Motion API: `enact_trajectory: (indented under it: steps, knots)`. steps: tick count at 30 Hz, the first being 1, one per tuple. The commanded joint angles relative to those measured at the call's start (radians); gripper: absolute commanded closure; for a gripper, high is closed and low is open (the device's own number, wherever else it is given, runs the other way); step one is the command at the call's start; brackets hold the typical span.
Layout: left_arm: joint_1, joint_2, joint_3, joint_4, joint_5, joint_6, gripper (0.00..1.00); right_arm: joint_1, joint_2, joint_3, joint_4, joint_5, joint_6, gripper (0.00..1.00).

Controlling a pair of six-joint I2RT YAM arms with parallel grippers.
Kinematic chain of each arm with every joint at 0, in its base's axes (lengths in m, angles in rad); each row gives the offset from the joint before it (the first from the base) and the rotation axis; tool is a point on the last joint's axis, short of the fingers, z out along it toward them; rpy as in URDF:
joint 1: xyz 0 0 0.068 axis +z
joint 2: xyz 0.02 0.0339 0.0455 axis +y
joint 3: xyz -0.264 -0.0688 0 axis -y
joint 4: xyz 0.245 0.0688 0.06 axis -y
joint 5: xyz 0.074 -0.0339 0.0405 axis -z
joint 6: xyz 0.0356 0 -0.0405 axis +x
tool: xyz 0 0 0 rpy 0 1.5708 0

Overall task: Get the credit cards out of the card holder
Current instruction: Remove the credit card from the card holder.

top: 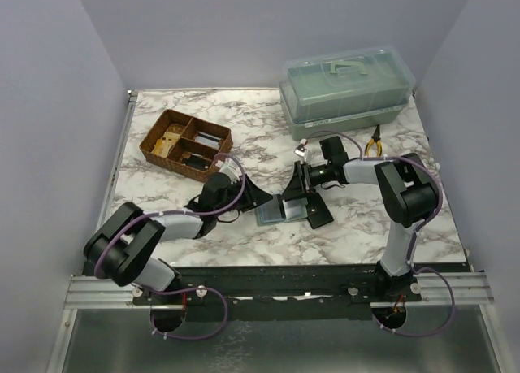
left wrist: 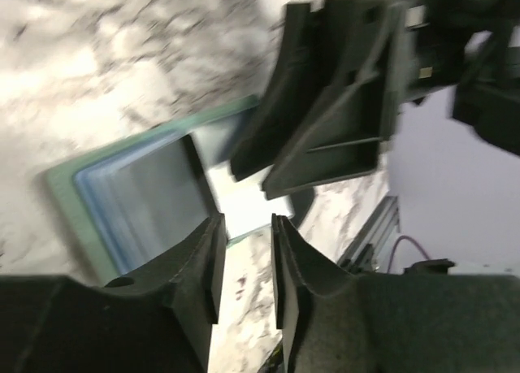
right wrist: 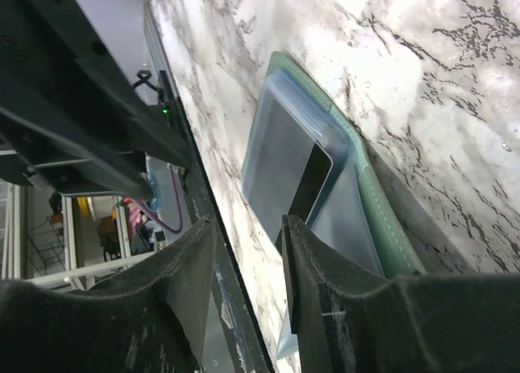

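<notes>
Sage-green card holder (right wrist: 383, 219), pale blue card (right wrist: 276, 158), marbled table (top: 268, 129)

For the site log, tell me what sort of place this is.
Probably a robot test cell in a lab: a marble-look table boxed in by plain walls, two robot arms bolted to a metal rail, and staged props like a wicker tray.

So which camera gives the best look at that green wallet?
The right wrist view: the wallet lies open there, close and sharp, its green edge and bluish inside plain to see. The left wrist view shows it blurred; the top view shows it small and far off.
</notes>
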Motion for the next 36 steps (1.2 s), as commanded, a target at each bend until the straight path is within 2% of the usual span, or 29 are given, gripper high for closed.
enact_trajectory:
  steps: [1, 7, 13, 29, 36]
  knots:
    - [0.000, 0.123, 0.042, -0.114, 0.041, 0.041, 0.70, 0.020, 0.039, 0.038, -0.099, 0.101, -0.059, 0.55]
    - [-0.002, 0.211, 0.065, -0.072, 0.065, 0.045, 0.76, 0.022, 0.052, 0.045, -0.123, 0.180, -0.060, 0.53]
    - [-0.002, 0.240, 0.035, -0.074, 0.019, 0.021, 0.83, 0.027, 0.069, 0.061, -0.155, 0.217, -0.075, 0.50]
    - [-0.002, 0.271, -0.092, -0.080, -0.082, -0.029, 0.86, 0.047, 0.095, 0.080, -0.215, 0.304, -0.102, 0.48]
    - [-0.002, 0.324, -0.092, -0.035, -0.060, -0.038, 0.86, 0.058, 0.151, 0.075, -0.185, 0.198, -0.055, 0.47]
